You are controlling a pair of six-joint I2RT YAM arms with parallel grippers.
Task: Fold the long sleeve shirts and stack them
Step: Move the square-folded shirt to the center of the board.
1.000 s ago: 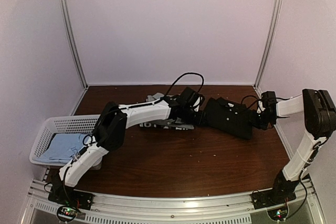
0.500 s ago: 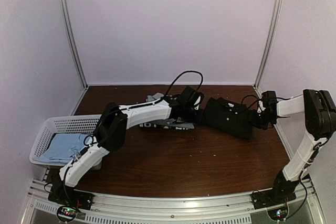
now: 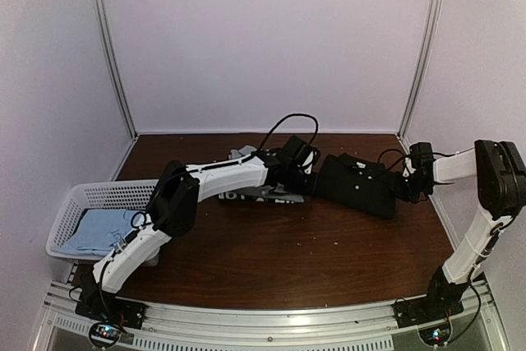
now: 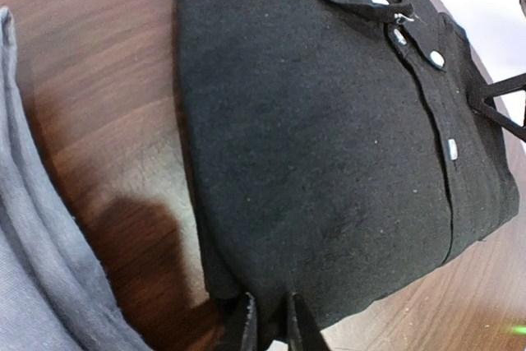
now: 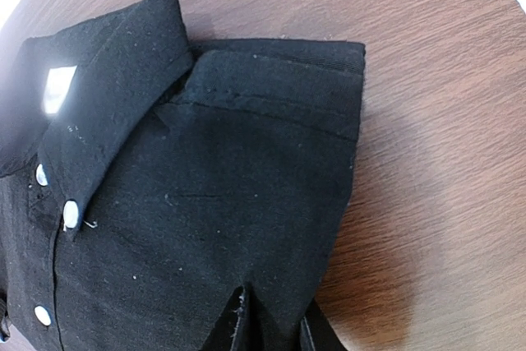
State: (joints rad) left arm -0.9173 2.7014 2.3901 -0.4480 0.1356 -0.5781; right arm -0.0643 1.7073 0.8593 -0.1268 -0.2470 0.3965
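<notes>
A folded black long sleeve shirt point(image 3: 357, 185) with collar and white buttons lies on the brown table, right of centre. My left gripper point(image 3: 311, 178) is at its left edge. In the left wrist view the left gripper point(image 4: 267, 325) is shut on the hem of the black shirt point(image 4: 329, 137). My right gripper point(image 3: 408, 185) is at the shirt's right edge. In the right wrist view the right gripper point(image 5: 275, 318) pinches the shoulder edge of the black shirt point(image 5: 205, 203). A greyish shirt point(image 3: 261, 196) lies under the left arm and also shows as the greyish shirt point(image 4: 33, 269) in the left wrist view.
A white lattice basket point(image 3: 82, 195) stands at the table's left edge with a light blue shirt point(image 3: 103, 230) inside. White walls close the table at the back and on both sides. The right arm's elbow point(image 3: 497, 174) stands tall by the right wall.
The left gripper's jaws have closed onto the black shirt's edge. Both arms and the shirt have barely shifted.
</notes>
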